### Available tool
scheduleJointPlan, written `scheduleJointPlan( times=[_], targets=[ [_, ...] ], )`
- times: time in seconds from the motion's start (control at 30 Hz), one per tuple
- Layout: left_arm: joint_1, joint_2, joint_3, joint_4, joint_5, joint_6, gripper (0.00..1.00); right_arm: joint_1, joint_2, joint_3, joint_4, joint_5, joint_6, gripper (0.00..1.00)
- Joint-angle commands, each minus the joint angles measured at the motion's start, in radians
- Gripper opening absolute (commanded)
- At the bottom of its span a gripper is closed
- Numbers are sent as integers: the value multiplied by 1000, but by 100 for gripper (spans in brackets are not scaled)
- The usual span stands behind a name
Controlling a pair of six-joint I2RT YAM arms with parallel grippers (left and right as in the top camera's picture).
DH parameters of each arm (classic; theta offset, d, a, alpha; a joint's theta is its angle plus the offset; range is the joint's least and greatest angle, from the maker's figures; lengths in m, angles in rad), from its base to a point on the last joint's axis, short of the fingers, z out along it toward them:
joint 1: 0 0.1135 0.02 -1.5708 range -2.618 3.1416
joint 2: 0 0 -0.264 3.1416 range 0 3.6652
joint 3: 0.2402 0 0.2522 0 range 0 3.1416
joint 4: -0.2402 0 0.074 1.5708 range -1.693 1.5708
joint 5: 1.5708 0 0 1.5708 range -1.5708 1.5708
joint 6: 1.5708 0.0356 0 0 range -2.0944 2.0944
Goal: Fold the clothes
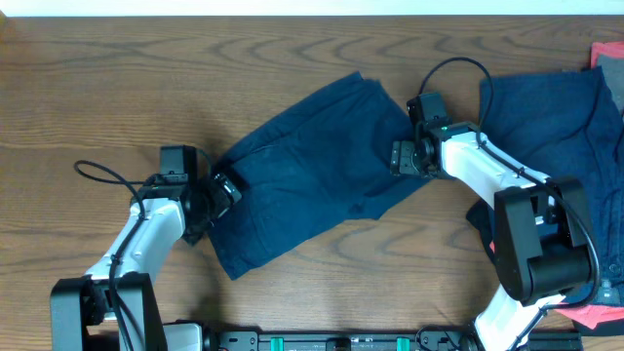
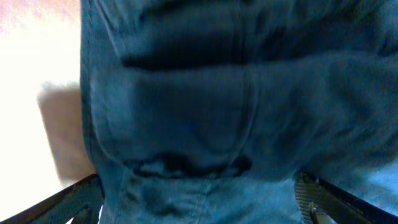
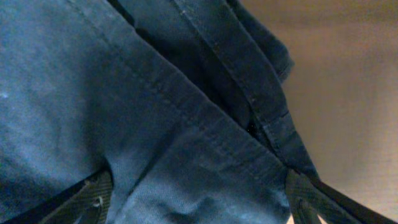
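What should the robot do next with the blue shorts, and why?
Probably close both hands. The left hand and right hand sit at opposite ends of the shorts, each wide open with cloth in the gap, so nothing is gripped yet.

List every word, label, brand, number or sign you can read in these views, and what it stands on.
No readable text in any view.
navy shorts: no tag or print shows, only seams.
second navy garment: none shows.
black rail at the bottom edge: green marks, too small to read.
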Motion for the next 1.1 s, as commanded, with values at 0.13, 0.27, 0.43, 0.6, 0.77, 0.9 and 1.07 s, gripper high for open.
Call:
scheduleJointPlan(
  times=[0.13,0.27,0.43,0.6,0.77,0.9,1.07],
  targets=[
    [60,12,5,60,100,104,98,3,21,-41,-165,40,194,88],
    [62,11,5,-12,159,139,98,1,-29,-35,-160,41,166,91],
    [61,11,4,-119,74,137,98,1,-156,-5,-130,40,82,91],
    [57,11,-12,-112,84,137,94,3,-296,4,-79,-19,-15,89],
    [25,11,-39,-58,134,137,62,16,-343,4,-63,-200,-166,84],
    [16,11,-39,-59,137,137,6,43,-310,4,-62,-310,-219,43],
    [16,-4,-3,-134,137,138,6,91,-241,4,-47,-423,-239,18]
  ],
)
